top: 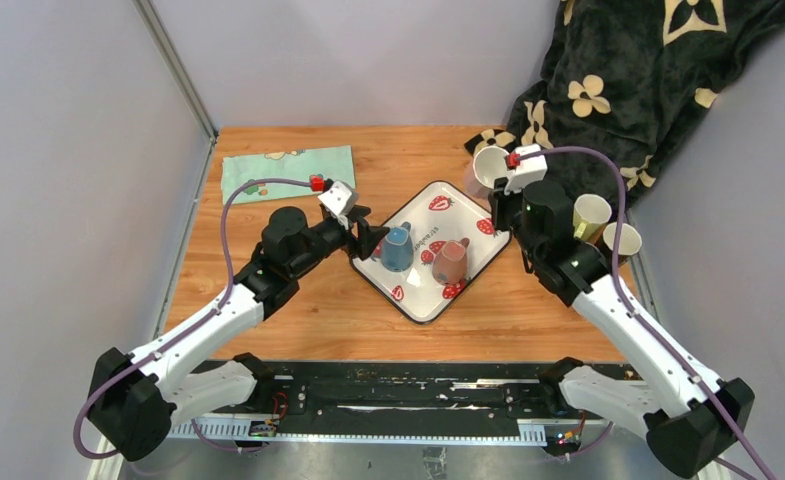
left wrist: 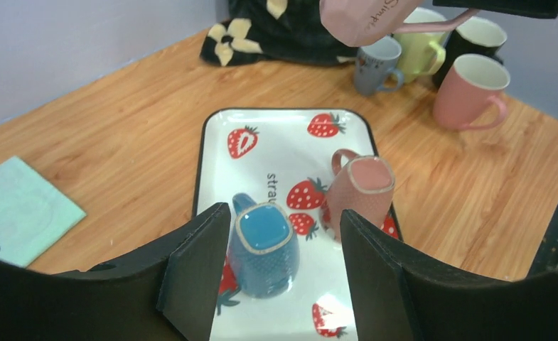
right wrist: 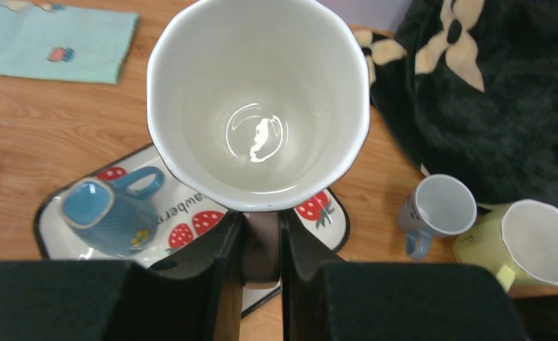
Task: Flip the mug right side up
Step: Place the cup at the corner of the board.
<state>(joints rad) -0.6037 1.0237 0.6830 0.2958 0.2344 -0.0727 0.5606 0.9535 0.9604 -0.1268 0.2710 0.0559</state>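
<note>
Aimed wide-spread left claw (left wrist: 283,220) at the upside-down blue mug (left wrist: 261,249) on the tray (left wrist: 283,142), likely for flipping; pinched pink mug (right wrist: 258,99) by its handle (right wrist: 261,256) in right claw (right wrist: 261,220), mouth up.

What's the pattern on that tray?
The tray has red strawberries on white; clearest in the left wrist view.

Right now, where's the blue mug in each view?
Top external: blue mug on the strawberry tray, left half.
Left wrist: bottom centre, between the fingers of the left tool.
Right wrist: lower left, below the raised mug.
Shared landmark: the strawberry tray, under it in all three.
</note>
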